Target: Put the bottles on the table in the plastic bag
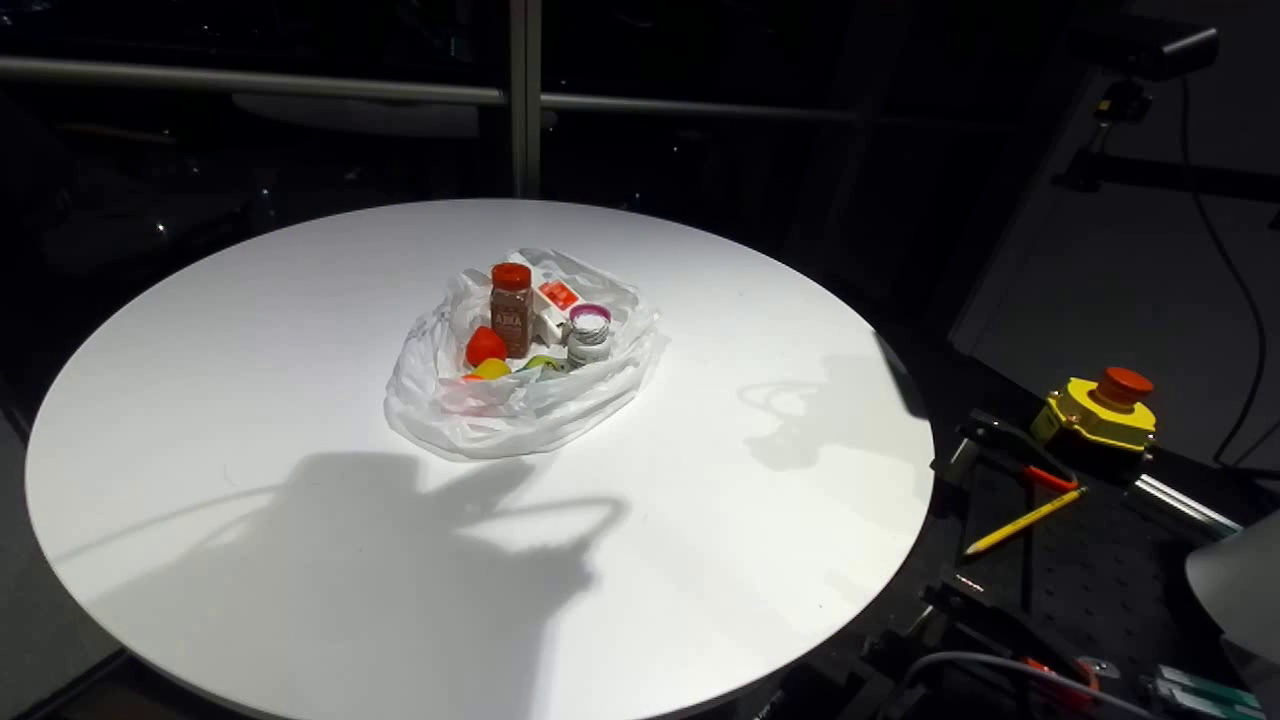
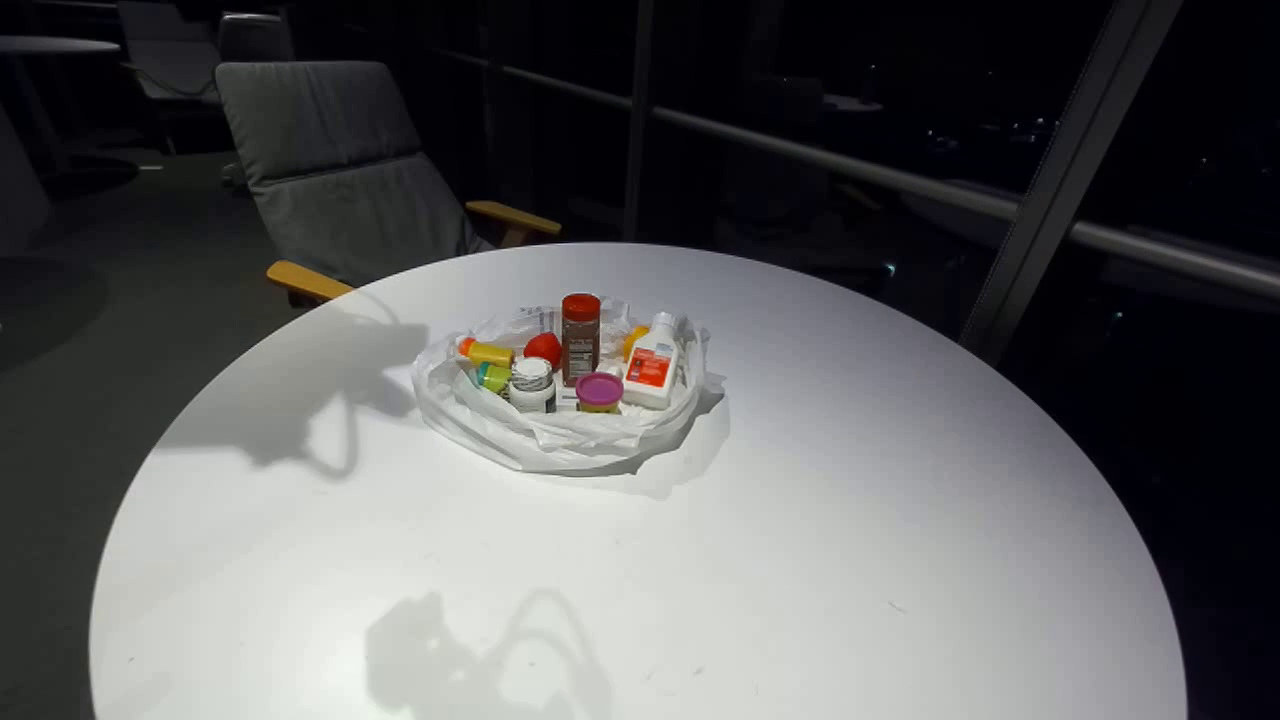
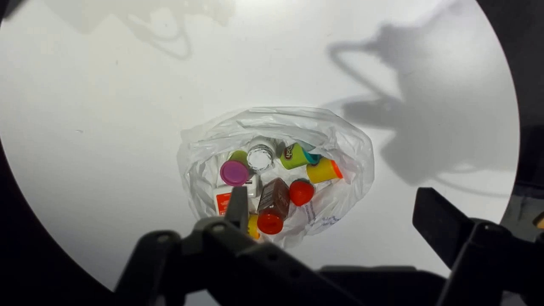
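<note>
Claw (image 3: 333, 206) spread apart, holding nothing | wrist view: plastic bag (image 3: 272, 121) near its centre, on the tabletop (image 3: 127, 127) | red-capped bottle (image 3: 275, 197) inside, upright, at 6 o'clock | red-labelled bottle (image 2: 650, 370) also bagged | packing looks finished; retreat likely

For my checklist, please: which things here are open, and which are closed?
Gripper: open
Plastic bag: open
Red-capped bottle: closed
Red-labelled white bottle: looks closed
Short white bottle: closed
Purple-lidded tub: closed
Green tub: closed
Orange-lidded tub: closed
Half-hidden yellow tub: cannot tell
</note>
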Robot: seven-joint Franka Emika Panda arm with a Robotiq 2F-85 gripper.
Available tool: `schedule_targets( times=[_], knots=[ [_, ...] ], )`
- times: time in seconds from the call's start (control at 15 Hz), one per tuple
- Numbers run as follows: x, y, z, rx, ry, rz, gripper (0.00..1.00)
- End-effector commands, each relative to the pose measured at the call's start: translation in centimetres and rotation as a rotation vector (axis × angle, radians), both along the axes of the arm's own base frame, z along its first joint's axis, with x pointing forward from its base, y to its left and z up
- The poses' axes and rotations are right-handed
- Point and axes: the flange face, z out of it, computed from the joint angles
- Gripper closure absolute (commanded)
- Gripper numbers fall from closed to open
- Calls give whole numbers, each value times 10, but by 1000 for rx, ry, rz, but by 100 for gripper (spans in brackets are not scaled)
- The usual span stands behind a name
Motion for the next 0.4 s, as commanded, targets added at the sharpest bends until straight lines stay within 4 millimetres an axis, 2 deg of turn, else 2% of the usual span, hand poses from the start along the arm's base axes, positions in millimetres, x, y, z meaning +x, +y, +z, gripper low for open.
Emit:
schedule_targets(
  times=[0.0, 0.33],
  knots=[
    [-6, -2, 1, 0, -5, 6, 0],
    [-12, -5, -2, 0, -7, 14, 0]
  ],
)
